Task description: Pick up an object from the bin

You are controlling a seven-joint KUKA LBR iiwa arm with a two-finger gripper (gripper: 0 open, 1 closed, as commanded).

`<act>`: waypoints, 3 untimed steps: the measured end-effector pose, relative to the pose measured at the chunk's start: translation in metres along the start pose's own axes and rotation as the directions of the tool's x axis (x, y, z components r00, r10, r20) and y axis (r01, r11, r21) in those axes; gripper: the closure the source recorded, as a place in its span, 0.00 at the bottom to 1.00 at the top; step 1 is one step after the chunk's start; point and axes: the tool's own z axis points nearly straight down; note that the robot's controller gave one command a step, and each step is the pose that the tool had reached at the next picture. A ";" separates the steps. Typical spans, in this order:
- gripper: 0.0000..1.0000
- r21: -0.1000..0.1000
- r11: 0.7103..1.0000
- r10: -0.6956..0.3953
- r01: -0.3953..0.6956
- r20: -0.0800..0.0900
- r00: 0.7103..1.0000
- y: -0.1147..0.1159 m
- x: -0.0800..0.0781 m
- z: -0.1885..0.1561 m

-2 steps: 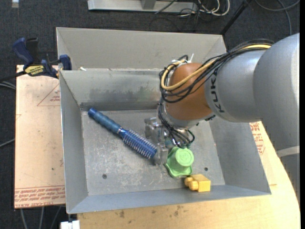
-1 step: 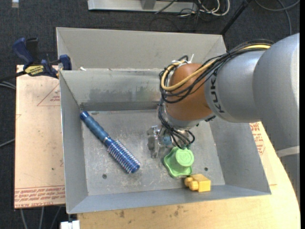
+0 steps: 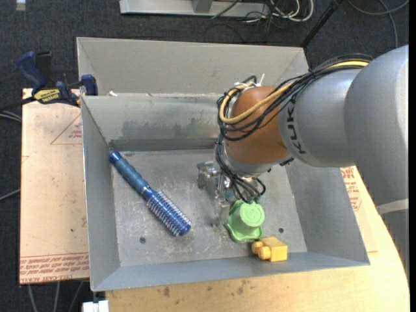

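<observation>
Cams: 1, fixed. Position: above bin, off to one side, lens facing down at a slant. Far wall behind pincer seen as broad slope; near rim, on cam side of pincer, seen edge-on.
Range: mid. Whole bin in frame, plus dark floor beyond far wall.
Pincer approx. mid-frame, a bit low.
Arm enters from right of pincer. Upper links nearest lens, looming large, masking bin wall on that side.
Left of pincer: blue brush, clear sightline.
Just right of pincer: green cap-like piece; yellow block closer to cam.
</observation>
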 end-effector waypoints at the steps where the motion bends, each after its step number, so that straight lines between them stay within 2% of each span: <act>1: 0.00 0.001 0.999 0.039 -0.039 0.006 0.999 -0.004 -0.003 -0.073; 2: 0.00 -0.002 0.903 0.430 -0.430 0.000 0.903 0.082 -0.029 -0.067; 3: 0.00 0.003 0.921 0.390 -0.390 -0.011 0.921 0.118 0.037 -0.005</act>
